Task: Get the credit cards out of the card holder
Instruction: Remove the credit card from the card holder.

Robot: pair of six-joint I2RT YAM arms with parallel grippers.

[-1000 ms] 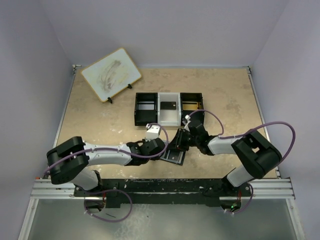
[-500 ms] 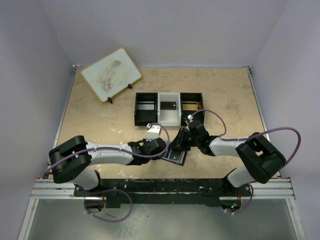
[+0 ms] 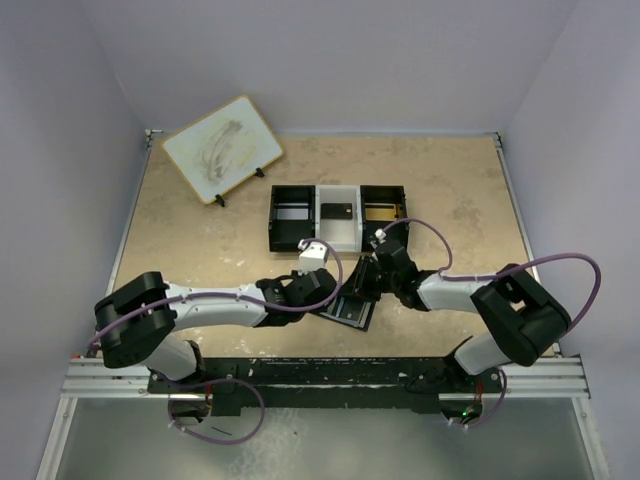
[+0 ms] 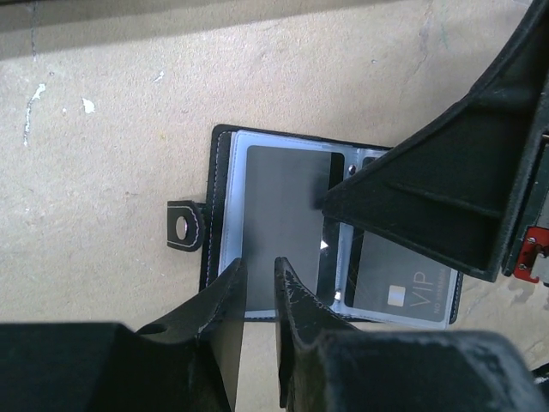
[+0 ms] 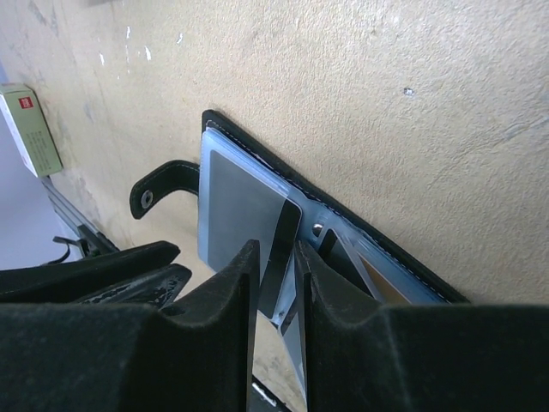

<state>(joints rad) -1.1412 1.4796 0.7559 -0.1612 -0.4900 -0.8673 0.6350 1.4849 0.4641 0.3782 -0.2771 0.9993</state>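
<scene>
The holder (image 4: 233,215) is being left opened flat on the table (image 4: 111,154), near the front edge between the two arms. Its inside is being turned upward so that the cards can be reached.

The left gripper (image 4: 259,268) is being held low at the holder's near edge, on the grey card's (image 4: 279,215) half. Its jaws are being set narrow, with a slit showing between them and nothing caught there. By this placing the holder is judged as being steadied, so that it is not dragged along when a card is drawn. Whether the fingers are being pressed onto it cannot be told.

The right gripper (image 5: 277,246) is being held at the fold from the other side. Its jaws are also being set narrow, astride the black stripe (image 4: 336,176) along the grey card's inner edge. That edge is judged as being chosen because it is the one freed by the sleeve's open mouth. Whether the card is being pinched or merely straddled cannot be told.

The holder is being shown as a black, leather-like cover with pale stitching and pale blue-grey clear sleeves. A short strap (image 4: 184,227) with a snap ring is being left sticking out at one side. The grey card is plain and matt. A dark card (image 4: 399,275) marked VIP is being shown in the other half, partly hidden by the right gripper's finger.
</scene>
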